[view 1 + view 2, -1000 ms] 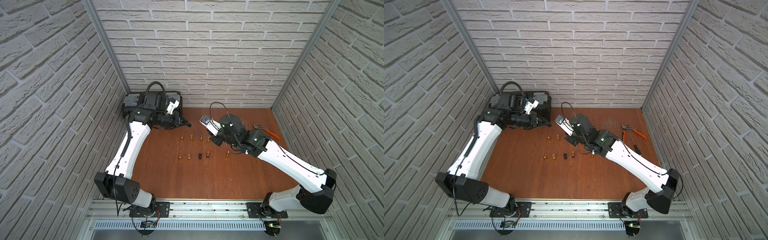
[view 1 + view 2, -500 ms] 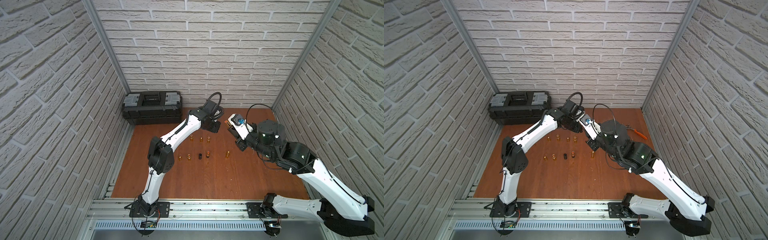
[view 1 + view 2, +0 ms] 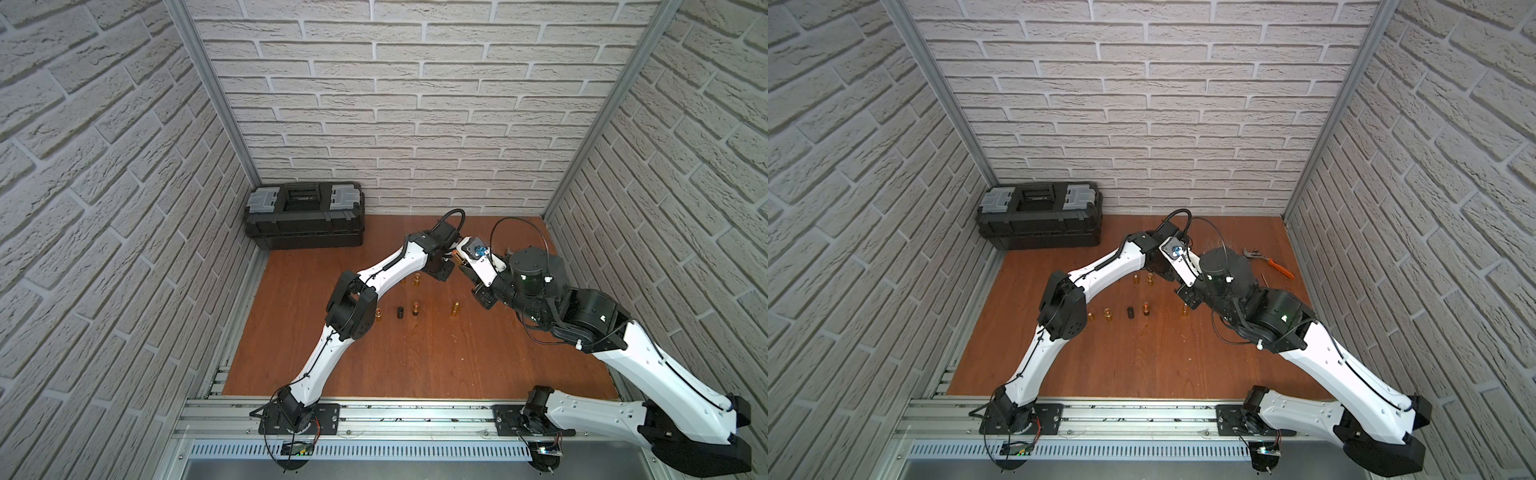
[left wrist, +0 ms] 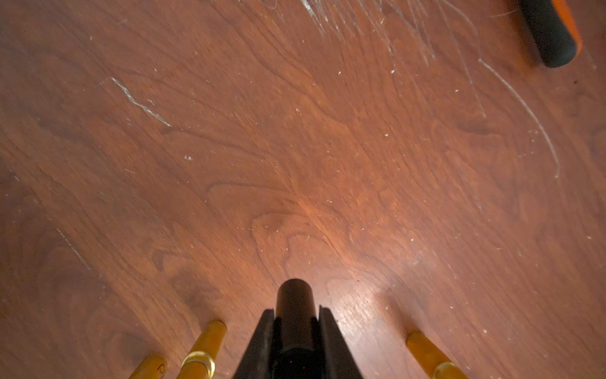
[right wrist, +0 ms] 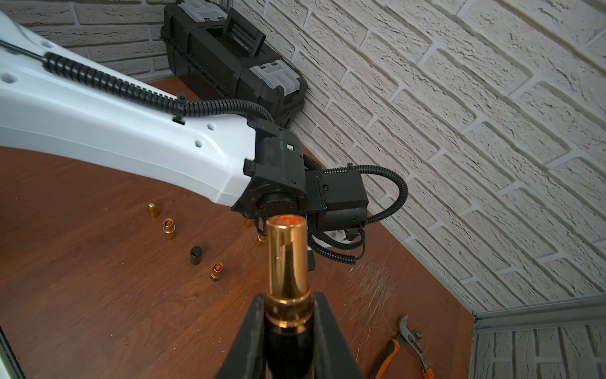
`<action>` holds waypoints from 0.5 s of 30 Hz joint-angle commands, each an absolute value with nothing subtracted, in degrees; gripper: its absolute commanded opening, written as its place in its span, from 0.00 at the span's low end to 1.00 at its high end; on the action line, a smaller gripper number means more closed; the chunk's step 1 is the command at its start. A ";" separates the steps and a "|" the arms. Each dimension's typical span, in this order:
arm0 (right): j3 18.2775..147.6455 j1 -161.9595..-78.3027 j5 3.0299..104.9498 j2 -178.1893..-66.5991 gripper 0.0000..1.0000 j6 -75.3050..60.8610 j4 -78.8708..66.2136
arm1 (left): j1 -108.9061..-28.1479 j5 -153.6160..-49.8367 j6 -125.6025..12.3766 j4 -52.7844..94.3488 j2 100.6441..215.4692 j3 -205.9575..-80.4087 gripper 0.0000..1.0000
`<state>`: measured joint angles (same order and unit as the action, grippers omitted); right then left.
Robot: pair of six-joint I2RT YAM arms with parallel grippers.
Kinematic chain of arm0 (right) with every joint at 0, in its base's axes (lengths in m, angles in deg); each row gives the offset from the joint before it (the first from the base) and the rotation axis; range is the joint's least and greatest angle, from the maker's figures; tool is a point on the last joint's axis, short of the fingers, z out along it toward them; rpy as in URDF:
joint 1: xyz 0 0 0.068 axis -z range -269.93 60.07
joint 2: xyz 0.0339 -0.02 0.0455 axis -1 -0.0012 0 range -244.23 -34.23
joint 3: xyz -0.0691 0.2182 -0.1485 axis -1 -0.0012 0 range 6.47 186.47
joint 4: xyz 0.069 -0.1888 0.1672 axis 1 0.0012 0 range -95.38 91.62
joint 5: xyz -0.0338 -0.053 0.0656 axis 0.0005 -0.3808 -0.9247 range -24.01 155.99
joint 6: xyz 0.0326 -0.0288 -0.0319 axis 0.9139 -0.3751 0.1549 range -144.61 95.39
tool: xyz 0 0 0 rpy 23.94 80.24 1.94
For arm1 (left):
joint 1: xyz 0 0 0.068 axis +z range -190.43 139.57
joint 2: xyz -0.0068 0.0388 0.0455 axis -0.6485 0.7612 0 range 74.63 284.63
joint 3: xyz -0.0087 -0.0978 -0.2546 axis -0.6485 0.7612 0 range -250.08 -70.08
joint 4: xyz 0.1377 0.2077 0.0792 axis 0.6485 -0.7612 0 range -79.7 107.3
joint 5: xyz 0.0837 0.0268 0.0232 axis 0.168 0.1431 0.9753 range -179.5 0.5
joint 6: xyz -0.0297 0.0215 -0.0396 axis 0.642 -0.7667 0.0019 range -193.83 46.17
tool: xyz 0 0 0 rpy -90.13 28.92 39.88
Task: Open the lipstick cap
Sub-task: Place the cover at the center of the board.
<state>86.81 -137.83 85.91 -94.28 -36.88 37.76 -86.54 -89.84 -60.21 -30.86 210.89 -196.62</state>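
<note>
My right gripper (image 5: 288,300) is shut on the lipstick (image 5: 287,256), gripping it at the gold collar above its black base. Its shiny gold tube is bare, with orange showing at its tip, and it points at the left arm's wrist. In a top view the lipstick (image 3: 459,258) shows as a gold glint at the back middle of the table. My left gripper (image 4: 294,315) is shut on the black cap (image 4: 294,300), held low over the wooden table (image 4: 295,147). Cap and lipstick are apart.
Several gold lipsticks (image 3: 415,307) and a loose black cap (image 3: 400,312) stand mid-table, some right below the left gripper (image 4: 203,347). A black toolbox (image 3: 305,216) sits back left. Orange-handled pliers (image 3: 1273,262) lie back right. Brick walls close three sides.
The left arm has swung from the toolbox to the back middle of the table. The right arm has pulled back to the right. Over the last half second the right arm barely moved, while the left moved a little further.
</note>
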 commanded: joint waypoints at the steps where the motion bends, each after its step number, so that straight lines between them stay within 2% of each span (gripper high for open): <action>1: 86.57 -138.09 86.25 -94.24 0.06 -35.78 36.18 | -86.86 -89.13 -62.21 -27.57 211.65 -195.90 0.12; 15: 86.58 -138.09 85.66 -95.46 0.07 -35.59 36.08 | -87.47 -87.47 -63.09 -27.58 216.90 -199.01 0.14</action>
<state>86.78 -137.83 85.65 -95.40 -36.79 37.74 -86.95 -88.52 -61.82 -28.06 215.68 -197.52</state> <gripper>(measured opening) 0.213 0.223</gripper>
